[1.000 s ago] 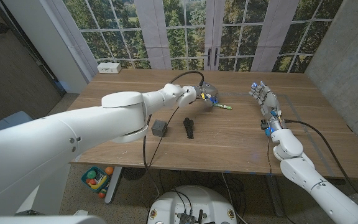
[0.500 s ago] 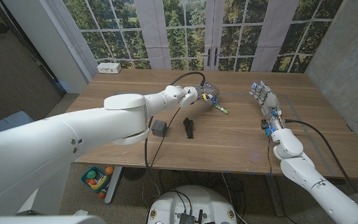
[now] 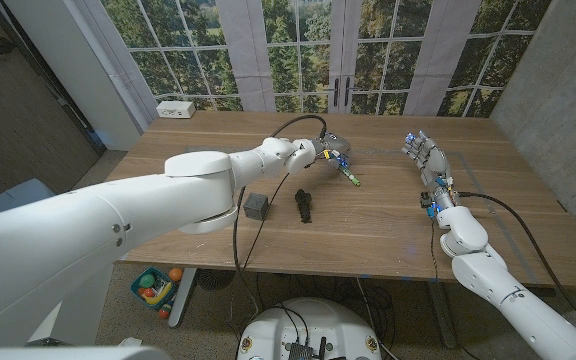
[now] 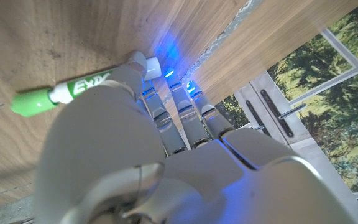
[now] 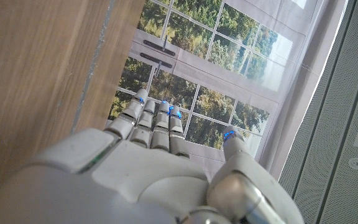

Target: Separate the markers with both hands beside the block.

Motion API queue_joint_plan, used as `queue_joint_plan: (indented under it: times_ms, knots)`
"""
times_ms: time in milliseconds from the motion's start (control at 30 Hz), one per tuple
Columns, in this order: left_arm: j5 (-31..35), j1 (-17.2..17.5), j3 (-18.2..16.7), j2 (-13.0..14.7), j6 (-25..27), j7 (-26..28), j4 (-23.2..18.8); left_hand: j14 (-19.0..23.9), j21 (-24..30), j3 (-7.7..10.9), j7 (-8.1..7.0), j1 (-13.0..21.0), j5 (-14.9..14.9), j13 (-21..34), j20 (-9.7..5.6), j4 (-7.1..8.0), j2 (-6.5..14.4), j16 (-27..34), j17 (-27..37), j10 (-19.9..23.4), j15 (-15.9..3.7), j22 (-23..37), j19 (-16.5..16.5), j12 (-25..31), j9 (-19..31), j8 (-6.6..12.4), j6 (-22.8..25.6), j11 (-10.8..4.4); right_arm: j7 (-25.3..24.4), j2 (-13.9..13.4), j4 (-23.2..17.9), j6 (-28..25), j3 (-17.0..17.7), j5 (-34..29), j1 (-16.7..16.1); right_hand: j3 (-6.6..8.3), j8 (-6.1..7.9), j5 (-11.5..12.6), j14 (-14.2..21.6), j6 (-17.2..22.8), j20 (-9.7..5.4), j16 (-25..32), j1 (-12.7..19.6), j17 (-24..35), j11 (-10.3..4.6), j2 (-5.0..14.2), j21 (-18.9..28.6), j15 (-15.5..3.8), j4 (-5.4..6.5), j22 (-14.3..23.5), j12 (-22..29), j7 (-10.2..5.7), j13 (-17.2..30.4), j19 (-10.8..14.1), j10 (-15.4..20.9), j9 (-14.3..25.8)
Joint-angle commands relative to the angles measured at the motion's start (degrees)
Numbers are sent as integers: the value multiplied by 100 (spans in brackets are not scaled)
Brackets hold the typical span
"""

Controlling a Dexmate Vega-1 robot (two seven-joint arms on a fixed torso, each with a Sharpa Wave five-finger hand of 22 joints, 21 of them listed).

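Left hand [image 3: 330,155] pinching the green-capped white Expo marker [image 3: 351,177], tip angled down at the wooden table [image 3: 388,215], right of the black object [image 3: 304,205] and dark grey block [image 3: 258,206]. Step: carrying green aside. Next: set down well apart. Right hand [image 3: 424,155] idle, fingers spread, empty

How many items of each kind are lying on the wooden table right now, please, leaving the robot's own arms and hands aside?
Green marker: 0
Black object: 1
Dark grey block: 1
White box at the far edge: 1
Total: 3
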Motion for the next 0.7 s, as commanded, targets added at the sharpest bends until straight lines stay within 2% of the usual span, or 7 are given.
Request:
queue_joint_plan:
  times_ms: [33, 267, 467, 700]
  knots:
    - [-287, 107, -420, 188, -310, 269, -146, 129, 22, -36, 578, 21, 121, 731, -263, 23, -106, 60, 48, 1413, -906, 35, 87, 771, 308, 74, 806, -133, -92, -41, -114, -32, 3, -90, -35, -17, 5, -7, 23, 26, 24, 4, -35, 12, -5, 10, -8, -4, 2, 26, 1, -7, 10, 38, 62, 11]
    - [-330, 220, -679, 395, -351, 552, -425, 233, 29, -44, 497, 70, 334, 840, -302, 46, -158, 86, 87, 1487, -907, 40, 146, 822, 397, 184, 947, -119, -299, -87, -293, -145, 26, -232, -116, -9, 7, -1, 23, 35, 21, -2, -15, 7, -2, 10, -20, -11, -19, 26, -2, -9, 10, 52, 63, 11]
    - [-347, 415, -1003, 725, -3, 602, -1089, 317, 25, -36, 505, 82, 557, 958, -301, 75, -180, 103, 122, 1527, -907, 43, 170, 863, 484, 269, 987, -107, -445, -122, -413, -247, 35, -349, -161, 97, 17, 54, 42, 44, 24, -26, 214, -32, -58, -6, -59, -38, -207, 21, -9, -35, 1, 80, 75, 7]
    - [-289, 643, -1319, 1012, 510, 544, -1780, 390, 15, -19, 478, 85, 789, 1085, -293, 97, -190, 115, 156, 1571, -908, 44, 177, 909, 571, 338, 979, -102, -453, -131, -416, -253, 28, -391, -151, 138, 20, 72, 48, 48, 30, -38, 319, -49, -75, -26, -81, -41, -291, 20, -10, -43, -3, 91, 89, 6]
